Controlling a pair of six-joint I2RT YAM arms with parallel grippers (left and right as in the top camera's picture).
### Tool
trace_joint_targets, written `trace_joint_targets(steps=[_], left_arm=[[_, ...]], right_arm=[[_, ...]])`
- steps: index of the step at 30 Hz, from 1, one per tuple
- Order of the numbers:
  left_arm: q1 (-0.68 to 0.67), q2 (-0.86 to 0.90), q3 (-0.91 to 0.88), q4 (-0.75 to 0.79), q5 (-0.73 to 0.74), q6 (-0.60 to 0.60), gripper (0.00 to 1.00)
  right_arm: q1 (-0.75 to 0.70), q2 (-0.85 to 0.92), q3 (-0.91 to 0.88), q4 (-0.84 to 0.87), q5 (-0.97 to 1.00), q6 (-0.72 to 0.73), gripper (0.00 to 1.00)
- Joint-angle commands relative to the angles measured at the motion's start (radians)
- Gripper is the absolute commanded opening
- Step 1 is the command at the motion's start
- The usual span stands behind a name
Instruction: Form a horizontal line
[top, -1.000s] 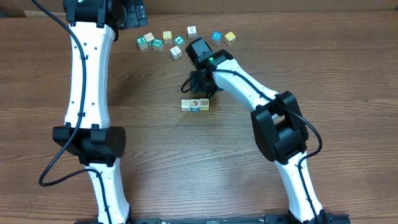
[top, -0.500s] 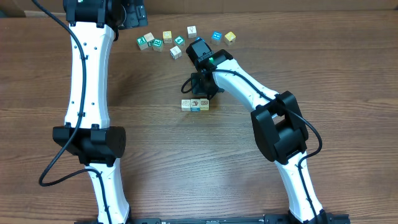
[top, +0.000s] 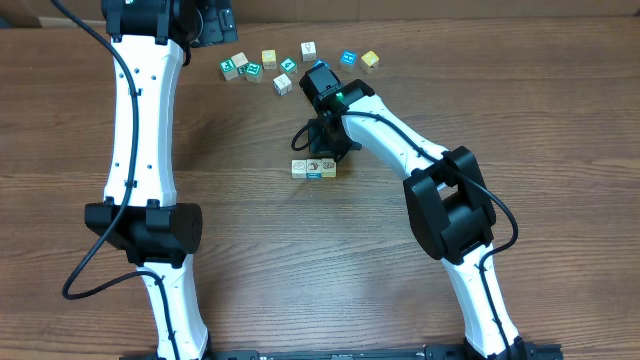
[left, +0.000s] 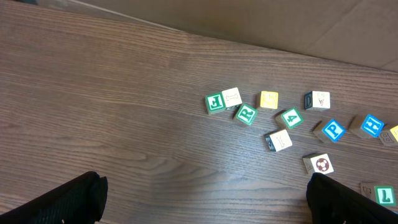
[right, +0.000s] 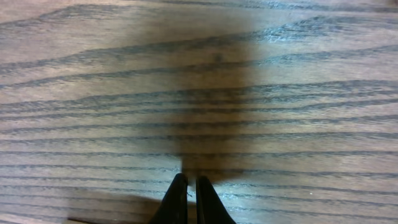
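My right end effector (right: 189, 186) is pressed together, empty, just beside the cube row (top: 313, 168); my left end effector (left: 202, 186) stands wide apart.

Between the left arm (top: 140, 130) and the right arm (top: 395, 140) the near half of the table (top: 260, 270) is open wood, so the row of cubes (top: 313, 168) can be reached from the near side and from the left. Its far side is blocked by the right gripper (top: 322, 150), jaws pressed together just beyond the row, and that arm closes off the right. The scattered cubes (top: 283, 68) crowd the far strip with only small gaps, and the left gripper (left: 204, 186) hangs spread wide at their far left.
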Motion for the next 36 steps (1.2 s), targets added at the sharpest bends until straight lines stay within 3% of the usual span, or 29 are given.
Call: trace_joint_targets(steps=[1, 36], left_arm=[[-0.007, -0.004, 0.005, 0.0, -0.006, 0.011, 1.0], [-0.007, -0.004, 0.005, 0.001, -0.006, 0.011, 1.0]], right_arm=[[0.005, 0.008, -0.001, -0.001, -0.011, 0.003, 0.04], [0.012, 0.008, -0.001, -0.036, -0.019, 0.003, 0.04]])
